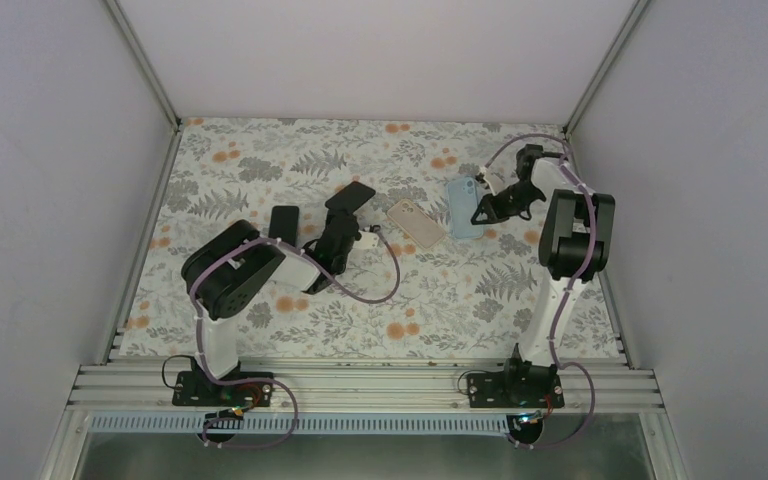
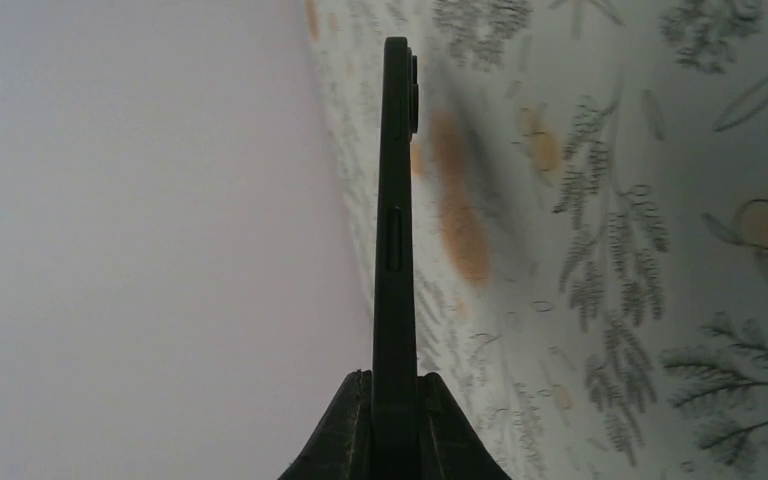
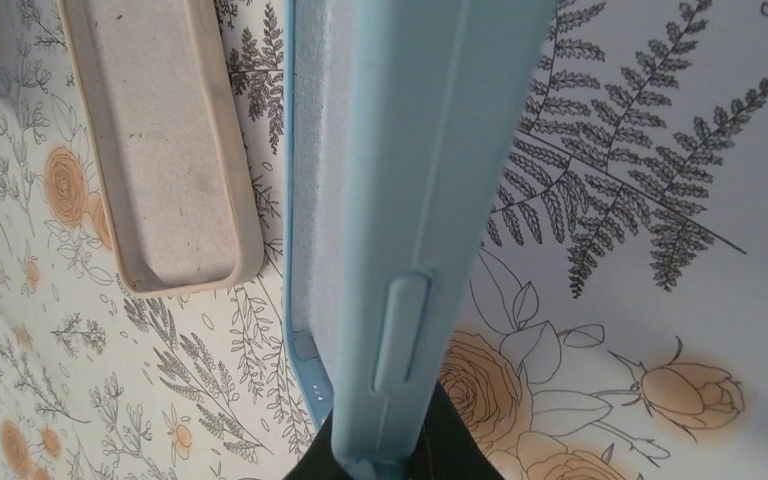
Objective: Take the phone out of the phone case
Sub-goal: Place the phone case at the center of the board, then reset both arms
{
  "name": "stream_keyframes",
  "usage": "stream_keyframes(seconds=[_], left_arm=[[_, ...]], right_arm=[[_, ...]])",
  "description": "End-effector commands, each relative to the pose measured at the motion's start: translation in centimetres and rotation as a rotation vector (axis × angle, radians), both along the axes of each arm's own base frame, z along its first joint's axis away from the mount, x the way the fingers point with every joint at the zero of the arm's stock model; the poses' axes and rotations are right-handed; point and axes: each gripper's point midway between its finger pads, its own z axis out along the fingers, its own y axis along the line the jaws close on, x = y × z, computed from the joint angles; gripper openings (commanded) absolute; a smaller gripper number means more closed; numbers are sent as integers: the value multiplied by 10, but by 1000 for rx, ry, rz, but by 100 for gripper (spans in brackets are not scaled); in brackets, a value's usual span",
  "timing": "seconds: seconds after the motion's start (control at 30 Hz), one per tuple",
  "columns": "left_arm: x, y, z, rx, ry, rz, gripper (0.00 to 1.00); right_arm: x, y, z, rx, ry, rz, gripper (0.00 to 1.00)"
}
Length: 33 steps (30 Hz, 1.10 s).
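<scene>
Our left hand (image 2: 395, 405) is clamped on the bottom end of the black phone (image 2: 395, 200). The phone is held edge-on, its long axis running away from the fingers toward 12 o'clock; whether a case sits on it we cannot tell. Our right hand (image 3: 385, 455), off at 3 o'clock, pinches an empty light-blue case (image 3: 410, 150) over the counter (image 1: 260, 160). We judge it must let go first.

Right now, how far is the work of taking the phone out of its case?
Done, it seems: the beige case lies empty, and the blue case, clamped by the right gripper, shows bare lining. In hand: the left gripper clamps a black phone edge-on. Left: whether it wears a case, I cannot tell.
</scene>
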Motion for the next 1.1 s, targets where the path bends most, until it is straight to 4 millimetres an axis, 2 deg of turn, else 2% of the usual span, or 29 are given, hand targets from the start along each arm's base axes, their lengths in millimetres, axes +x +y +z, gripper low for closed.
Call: stream_keyframes(seconds=[0.0,0.1,0.2,0.27,0.33,0.43,0.5,0.53,0.57,0.63,0.7,0.8,0.87,0.93,0.97,1.07], left_arm=[[13,4,-20,15,76,48,2],[18,5,-34,49,113,66,2],[18,3,-40,56,134,69,2],[16,3,-44,54,165,73,4],[11,2,-49,59,216,65,16],[-6,1,-55,60,320,31,44],[-18,0,-56,53,407,18,75],[-26,1,-59,56,468,18,94],[-34,2,-59,53,519,18,99],[-54,6,-57,63,624,22,100],[-78,15,-52,69,749,65,100],[-106,9,-22,-36,932,81,100],[-110,7,11,-146,990,82,100],[-103,5,52,-274,999,65,100],[-96,7,80,-349,974,53,100],[-70,27,148,-565,909,49,100]], right_arm=[[-14,-21,-18,-81,65,-2,4],[-15,-30,-18,-101,73,-19,4],[-18,-39,-18,-120,78,-24,4],[-21,-45,-19,-124,84,-29,10],[-25,-49,-19,-123,95,-27,29],[-30,-57,-19,-152,105,-28,54],[-33,-66,-16,-211,103,-33,69],[-35,-72,-12,-251,95,-37,73],[-35,-79,-5,-300,73,-43,86],[-34,-94,15,-395,21,-53,90],[-32,-111,46,-503,-55,-73,99],[-25,-134,102,-672,-214,-125,100],[-16,-144,137,-742,-318,-174,100],[-10,-145,178,-749,-441,-228,100],[-7,-142,194,-734,-495,-254,100],[-1,-127,224,-635,-621,-320,100]])
